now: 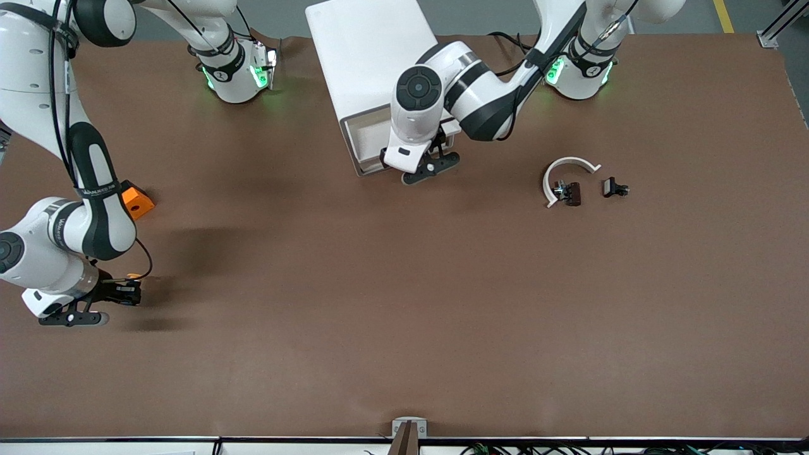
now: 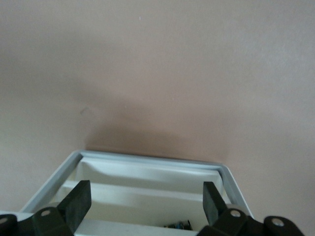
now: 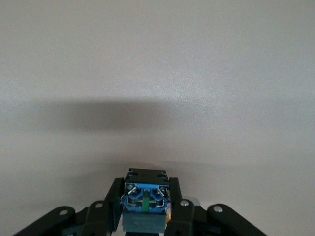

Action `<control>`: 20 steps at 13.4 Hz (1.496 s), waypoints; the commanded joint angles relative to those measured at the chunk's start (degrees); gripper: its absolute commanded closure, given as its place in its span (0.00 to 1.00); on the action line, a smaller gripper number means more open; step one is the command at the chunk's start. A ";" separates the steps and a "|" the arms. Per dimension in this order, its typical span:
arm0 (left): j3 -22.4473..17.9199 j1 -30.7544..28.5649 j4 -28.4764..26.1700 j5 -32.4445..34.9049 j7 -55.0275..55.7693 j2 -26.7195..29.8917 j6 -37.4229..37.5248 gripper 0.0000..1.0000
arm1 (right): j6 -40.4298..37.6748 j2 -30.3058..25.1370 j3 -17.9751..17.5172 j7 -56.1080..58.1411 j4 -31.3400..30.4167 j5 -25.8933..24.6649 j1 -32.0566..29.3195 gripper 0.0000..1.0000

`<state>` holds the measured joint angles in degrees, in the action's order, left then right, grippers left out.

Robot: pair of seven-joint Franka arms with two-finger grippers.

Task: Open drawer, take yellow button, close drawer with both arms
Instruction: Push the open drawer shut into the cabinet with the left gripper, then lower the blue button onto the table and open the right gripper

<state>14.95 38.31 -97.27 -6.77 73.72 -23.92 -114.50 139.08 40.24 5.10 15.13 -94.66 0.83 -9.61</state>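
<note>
The white cabinet (image 1: 366, 63) stands at the robots' side of the table, and its drawer (image 1: 361, 144) is pulled open toward the front camera. My left gripper (image 1: 430, 165) hangs over the open drawer with its fingers wide apart and empty. In the left wrist view (image 2: 145, 201) the drawer's rim (image 2: 147, 160) lies between the fingers (image 2: 78, 201), and a small dark part (image 2: 178, 225) lies inside. My right gripper (image 1: 120, 292) is low over the table at the right arm's end, shut on the button (image 1: 133, 277). The right wrist view shows the button's bluish base (image 3: 145, 204) clamped between the fingers.
An orange square block (image 1: 138, 201) sits beside the right arm. Toward the left arm's end lie a white curved piece (image 1: 565, 174), a dark part (image 1: 572, 193) inside its arc, and a small black part (image 1: 614, 188).
</note>
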 commanded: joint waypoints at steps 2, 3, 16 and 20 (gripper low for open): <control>0.35 1.76 0.06 -4.29 1.86 0.37 0.50 0.00 | 0.76 0.37 -1.14 0.17 -0.08 -0.91 -1.47 1.00; 0.35 2.46 0.15 -5.52 2.64 0.28 0.50 0.00 | 0.76 0.37 -1.14 0.17 0.00 -0.91 -1.47 0.98; 0.26 4.49 0.32 -13.97 3.89 -0.51 0.50 0.00 | -14.06 -7.52 -1.14 -0.45 1.58 -0.91 -0.85 0.00; -0.62 2.30 1.55 -11.79 3.01 -0.34 0.41 0.00 | -27.95 -16.22 -1.05 -0.36 1.93 -1.09 -1.81 0.00</control>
<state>14.58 41.79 -97.40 -18.08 76.48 -24.51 -114.51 115.36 28.75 4.95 15.11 -91.36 0.82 -9.85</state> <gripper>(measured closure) 0.000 0.000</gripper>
